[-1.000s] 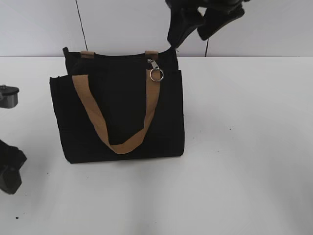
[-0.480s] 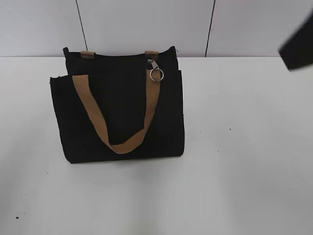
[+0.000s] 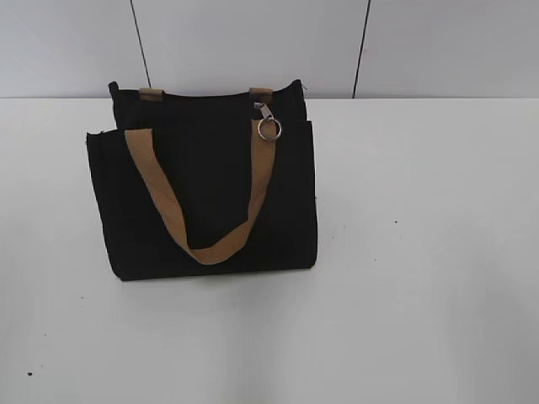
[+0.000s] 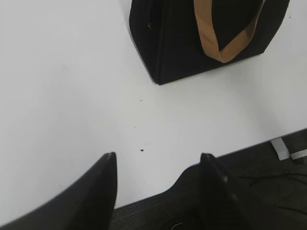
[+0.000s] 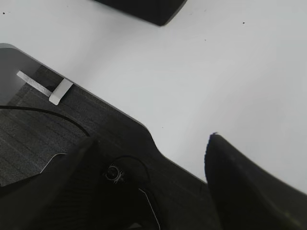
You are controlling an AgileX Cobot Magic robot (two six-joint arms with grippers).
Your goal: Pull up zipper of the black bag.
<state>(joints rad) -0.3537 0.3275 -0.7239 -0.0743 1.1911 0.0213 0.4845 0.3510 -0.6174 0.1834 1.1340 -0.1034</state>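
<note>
the black bag (image 3: 206,198) stands upright on the white table (image 3: 421,252), well apart from both grippers. left gripper (image 4: 158,165) and right gripper (image 5: 153,153): fingers spread, empty. the fabric is likely soft and yielding; brace the bag, pinch the metal ring (image 3: 269,128) on the zipper pull.

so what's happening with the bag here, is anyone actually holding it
Nothing is holding it right now. The black bag stands upright on the white table, its tan strap hanging down the front and the zipper pull with its metal ring near the top right end. Neither arm shows in the exterior view. The left gripper and right gripper are both open and empty, near the table's front edge, well clear of the bag.
</note>
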